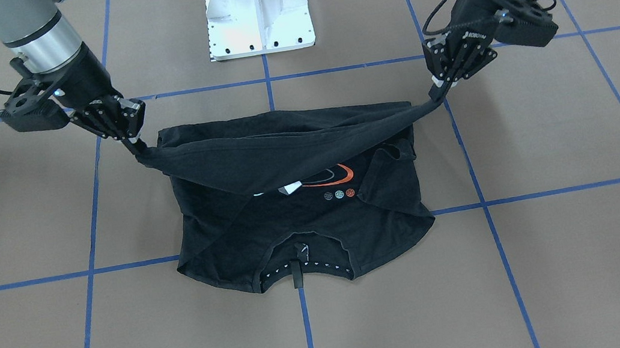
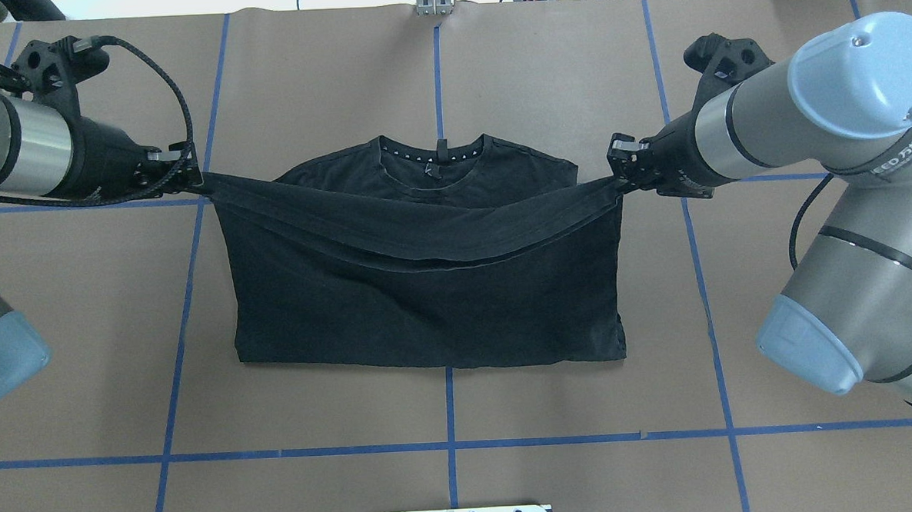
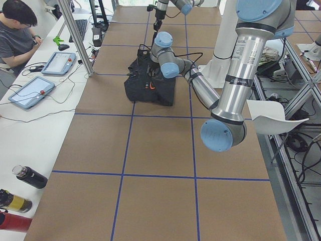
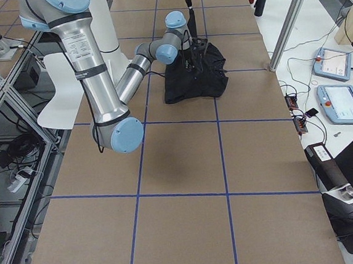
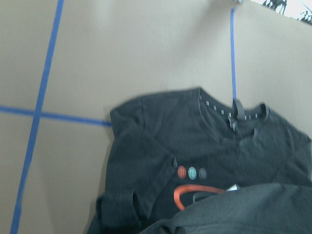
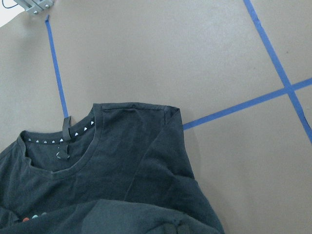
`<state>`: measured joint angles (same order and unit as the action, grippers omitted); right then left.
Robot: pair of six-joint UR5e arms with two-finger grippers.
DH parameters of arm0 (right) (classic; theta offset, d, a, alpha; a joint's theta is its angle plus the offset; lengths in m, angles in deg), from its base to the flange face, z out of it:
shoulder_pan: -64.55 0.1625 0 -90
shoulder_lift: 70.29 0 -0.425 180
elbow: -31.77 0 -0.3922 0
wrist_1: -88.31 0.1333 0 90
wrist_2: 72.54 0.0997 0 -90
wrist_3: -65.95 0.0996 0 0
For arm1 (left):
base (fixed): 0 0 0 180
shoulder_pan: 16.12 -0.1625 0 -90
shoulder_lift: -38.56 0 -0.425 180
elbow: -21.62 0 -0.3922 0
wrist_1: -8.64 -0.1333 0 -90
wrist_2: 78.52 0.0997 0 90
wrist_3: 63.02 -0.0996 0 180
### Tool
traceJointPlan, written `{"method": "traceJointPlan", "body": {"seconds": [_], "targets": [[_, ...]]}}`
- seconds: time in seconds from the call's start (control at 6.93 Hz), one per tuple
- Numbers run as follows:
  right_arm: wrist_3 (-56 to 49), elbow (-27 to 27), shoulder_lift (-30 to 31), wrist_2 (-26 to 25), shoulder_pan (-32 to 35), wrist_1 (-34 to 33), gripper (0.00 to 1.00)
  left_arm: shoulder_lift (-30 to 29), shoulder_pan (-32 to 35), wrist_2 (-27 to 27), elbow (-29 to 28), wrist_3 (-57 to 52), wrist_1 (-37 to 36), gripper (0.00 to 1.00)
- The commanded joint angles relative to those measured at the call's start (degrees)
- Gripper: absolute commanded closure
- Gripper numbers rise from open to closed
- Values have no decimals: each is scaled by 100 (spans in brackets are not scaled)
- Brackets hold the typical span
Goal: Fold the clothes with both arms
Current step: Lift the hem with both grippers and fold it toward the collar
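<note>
1. Overhead exterior: left gripper (image 2: 193,179) and right gripper (image 2: 619,180) each pinch a hem corner of the black T-shirt (image 2: 428,311). Its lifted edge sags between the jaws, and the collar lies beyond them on the table (image 2: 302,78).
2. Hem-to-collar fold, seemingly midway. The next move likely calls for carrying both corners forward evenly, then lowering them.
3. No container is involved.

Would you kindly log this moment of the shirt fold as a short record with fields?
garment: black short-sleeved T-shirt, lying on the table, lower part being folded toward the neck
left tool: shut on one hem corner, raised
right tool: shut on the other hem corner, raised
hem edge: stretched between the tools, sagging mid-span
orange-ringed print: partly covered by the lifted cloth
collar: uncovered, far from the robot
surface: brown table with blue tape grid
</note>
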<state>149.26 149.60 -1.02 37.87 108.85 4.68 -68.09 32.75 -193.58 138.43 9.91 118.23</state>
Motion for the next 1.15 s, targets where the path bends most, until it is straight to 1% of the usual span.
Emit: {"method": "traceJointPlan", "body": {"seconds": [0.0,0.14,0.29,0.43,0.58,0.72,0.87,1.01], "targets": [[-114,-687,-491,-2,210,4,100,-364,17,316,-648,-59,53,100],[-114,-1013,-685,-28,236,4,100,-478,17,465,-929,-68,71,100],[-157,-1417,-913,-45,289,30,100,-757,17,614,-1410,-86,80,100],[-236,-1812,-1159,-46,376,56,100,-1004,34,712,-1911,-434,71,100],[-332,-2190,-1318,-54,377,83,100,-1119,52,808,-2325,-681,114,100],[-455,-2455,-1337,-80,369,100,100,-1303,44,844,-2816,-727,315,100],[-604,-2780,-1346,-124,342,109,100,-1601,0,853,-3517,-876,474,100],[-623,-2992,-1346,-273,246,318,100,-1621,-70,853,-3742,-1095,606,100]]}}
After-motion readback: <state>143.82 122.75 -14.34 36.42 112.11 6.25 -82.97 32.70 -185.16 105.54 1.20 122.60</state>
